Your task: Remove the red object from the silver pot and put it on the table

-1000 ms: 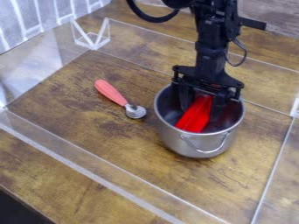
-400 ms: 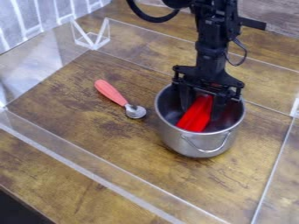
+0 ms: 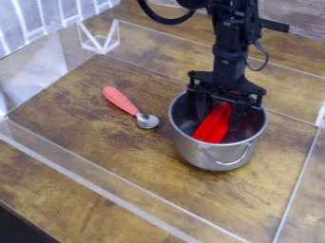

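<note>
Red object (image 3: 215, 123) in silver pot (image 3: 218, 150) (no legible txt)

The pot (image 3: 219, 133) stands on the table (image 3: 76, 142) near the right wall, and the arm (image 3: 231, 43) fills the room right above it. The spoon (image 3: 128, 105) lies just left of the pot. The front and far left of the table are bare wood. Clear walls (image 3: 95, 195) block the edges.
</note>
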